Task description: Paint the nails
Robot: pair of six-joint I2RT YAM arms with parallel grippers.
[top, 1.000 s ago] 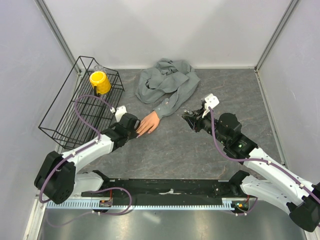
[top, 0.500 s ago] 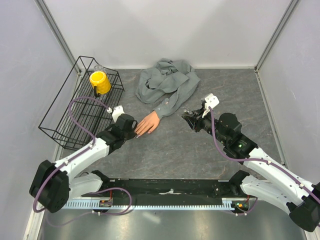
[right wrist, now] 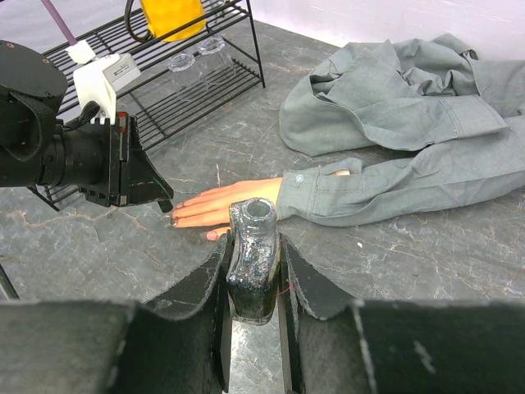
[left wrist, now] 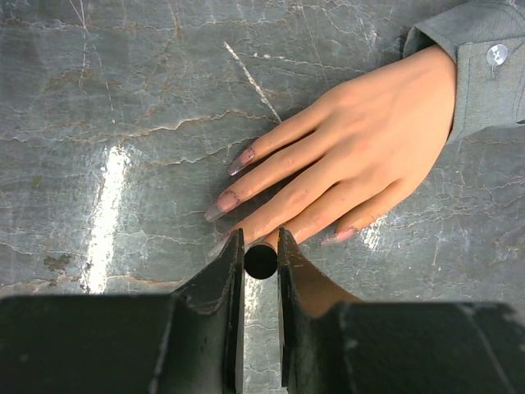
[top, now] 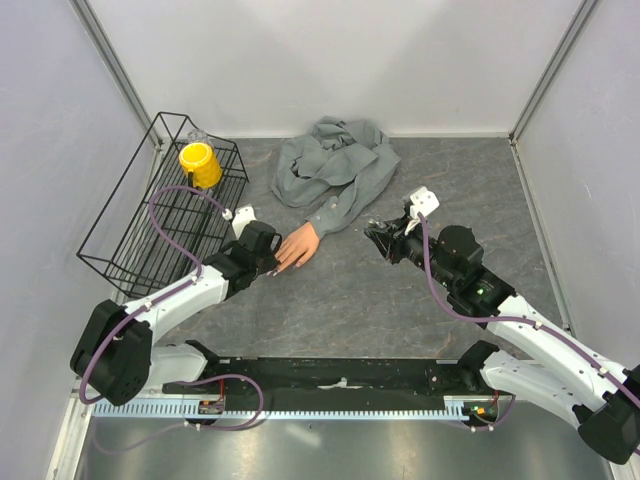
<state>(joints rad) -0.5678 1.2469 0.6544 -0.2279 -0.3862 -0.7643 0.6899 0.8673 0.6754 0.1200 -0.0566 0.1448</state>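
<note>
The peach mannequin hand (top: pixel 298 245) lies palm down on the grey table, its wrist in a grey shirt sleeve (top: pixel 335 212). In the left wrist view its nails (left wrist: pixel 225 202) look greyish-mauve, and one nail (left wrist: pixel 338 236) is pinker. My left gripper (top: pixel 270 262) is shut on a black round brush handle (left wrist: pixel 261 261), seen end-on, right over the fingertips of the hand (left wrist: pixel 361 156). My right gripper (top: pixel 376 236) is shut on an open, dark glittery nail polish bottle (right wrist: pixel 253 250), held upright to the right of the hand (right wrist: pixel 225 205).
The rest of the grey shirt (top: pixel 335 160) lies crumpled at the back. A black wire rack (top: pixel 150 225) with a yellow cup (top: pixel 200 165) stands at the left. White walls enclose the table.
My left gripper drew back a little from the fingers, then returned over the fingertips. The right arm and the bottle have not moved.
</note>
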